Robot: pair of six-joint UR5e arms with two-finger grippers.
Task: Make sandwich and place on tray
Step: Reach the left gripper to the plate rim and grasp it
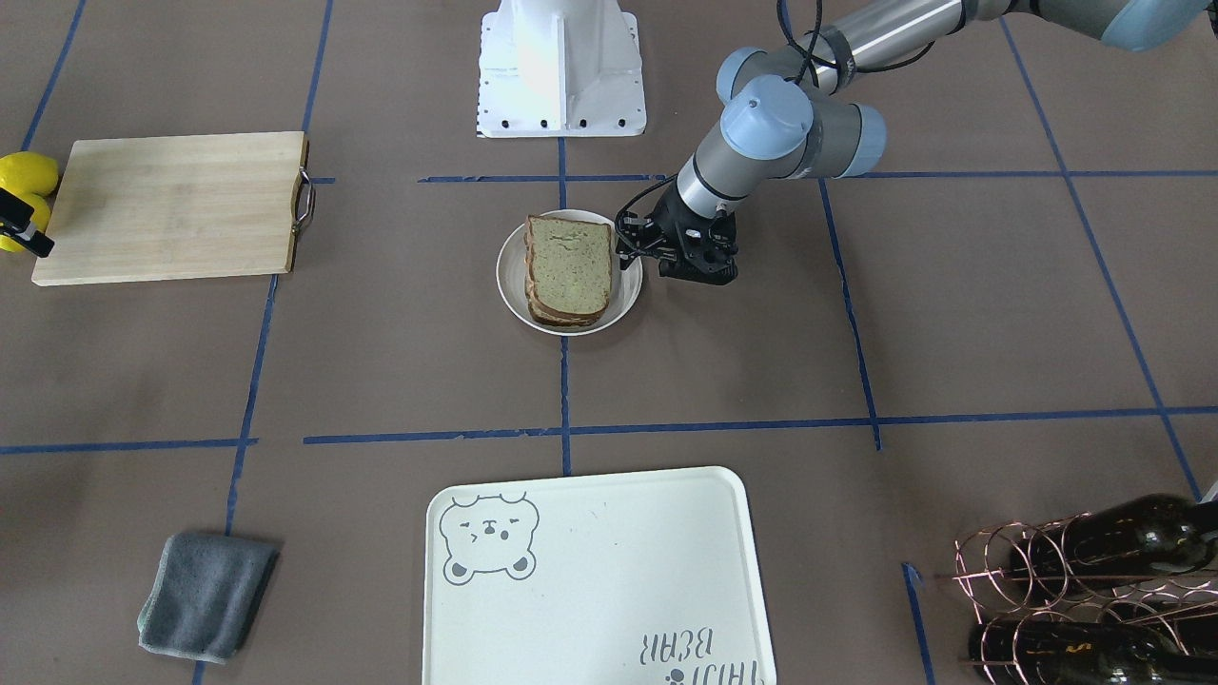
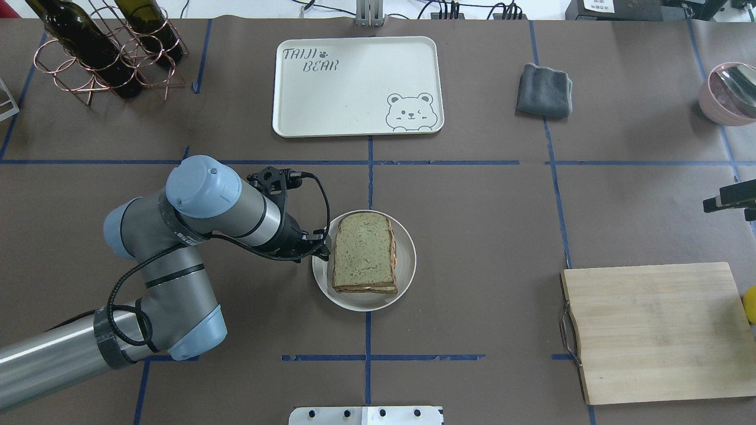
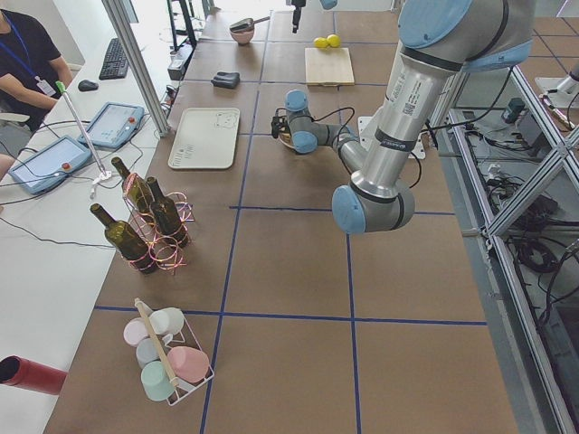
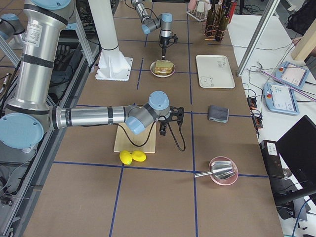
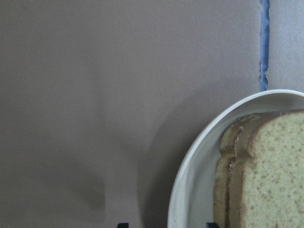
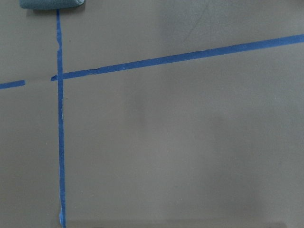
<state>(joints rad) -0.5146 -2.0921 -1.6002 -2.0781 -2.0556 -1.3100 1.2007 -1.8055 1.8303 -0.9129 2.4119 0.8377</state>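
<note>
Black two-finger left gripper (image 2: 318, 248): I am straddling the rim of the small round plate (image 2: 409, 262), jaws narrowly parted and, I judge, gripping nothing yet. Sandwich (image 2: 363, 254), squarish speckled tan-green slices with dark crusts, is sitting stacked on that plate. Risk: the glossy rim slipping or tipping under a one-edge pinch, sliding the loose slices off. Smooth cream tray (image 2: 331, 94) is lying well apart.

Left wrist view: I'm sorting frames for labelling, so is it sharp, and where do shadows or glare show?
Left wrist view: slightly soft, the sandwich crumb and plate rim blur; a broad dim shadow lies on the table beside the plate. Overhead view: sharp, even light, a bright reflection in the pink bowl.
</note>
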